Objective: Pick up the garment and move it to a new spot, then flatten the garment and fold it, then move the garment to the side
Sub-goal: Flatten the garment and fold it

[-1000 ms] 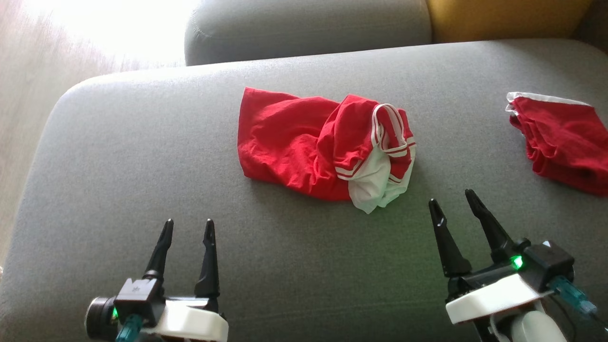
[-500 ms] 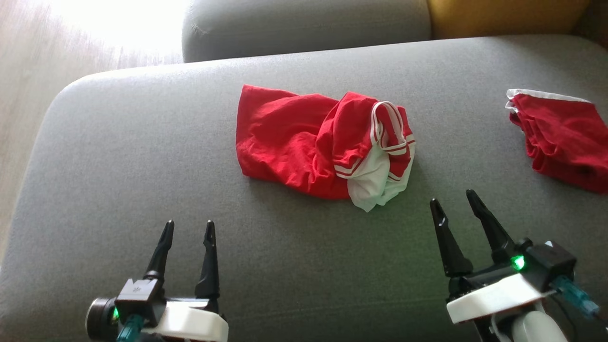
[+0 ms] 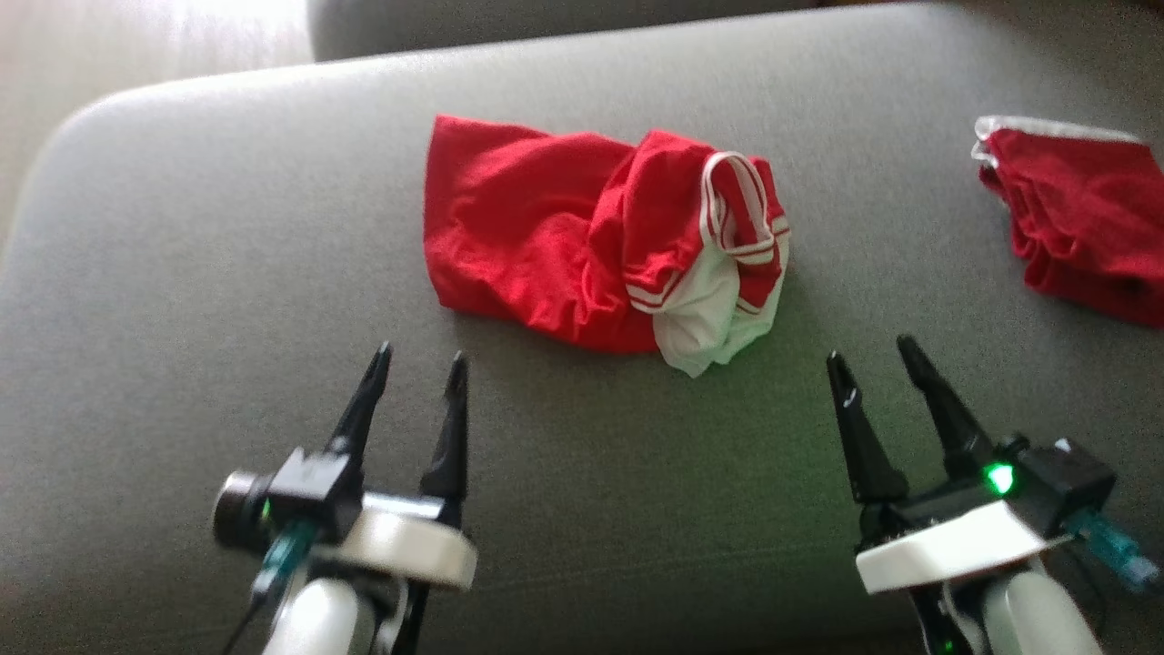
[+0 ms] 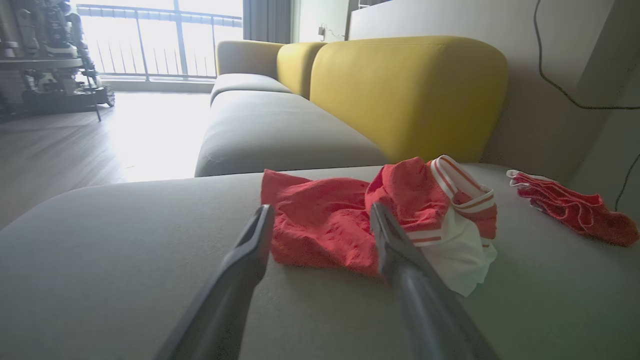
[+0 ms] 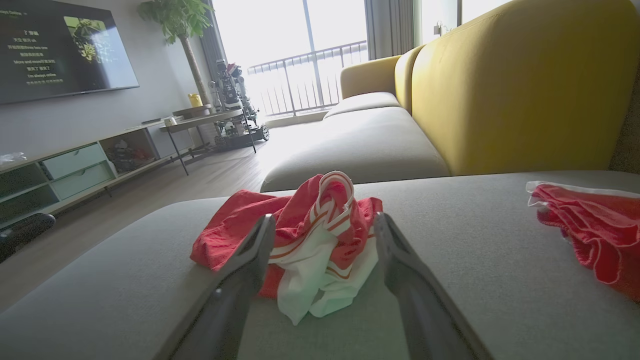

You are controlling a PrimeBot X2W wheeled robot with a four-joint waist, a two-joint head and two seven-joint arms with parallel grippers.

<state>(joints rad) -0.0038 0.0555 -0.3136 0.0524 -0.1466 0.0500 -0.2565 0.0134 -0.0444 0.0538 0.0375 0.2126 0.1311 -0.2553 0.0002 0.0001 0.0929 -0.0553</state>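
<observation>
Well, from the head view the crumpled red-and-white garment [image 3: 564, 246] lies mid-seat on the grey sofa cushion [image 3: 182, 273], left gripper [image 3: 421, 353] and right gripper [image 3: 867, 348] both spread empty short of it; the left wrist view frames its red half between the fingers [image 4: 244, 260], the right wrist view its white end.

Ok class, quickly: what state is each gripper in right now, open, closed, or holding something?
Left gripper: open, holding nothing, short of the red and white garment.
Right gripper: open, holding nothing.
</observation>
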